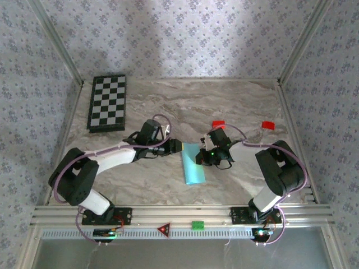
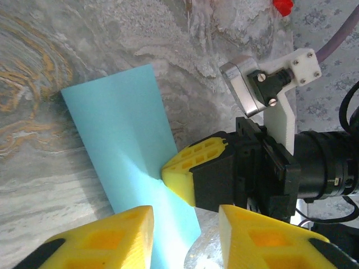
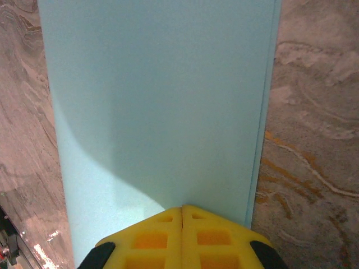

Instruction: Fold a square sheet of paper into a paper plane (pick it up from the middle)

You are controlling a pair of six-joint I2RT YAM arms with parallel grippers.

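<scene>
The light cyan-blue paper lies flat on the marble table, folded into a narrow rectangle with no pointed nose. My right gripper is shut, its yellow fingertips pressed together and resting on top of the paper near one long edge. In the left wrist view that same yellow tip touches the paper at mid-length. My left gripper is open at the paper's far end. Its fingers straddle the paper's edge and bare table, holding nothing.
Two small red blocks lie behind the right arm; one red block appears in the left wrist view. A folded chessboard sits at the back left. The table's near rail runs along the front.
</scene>
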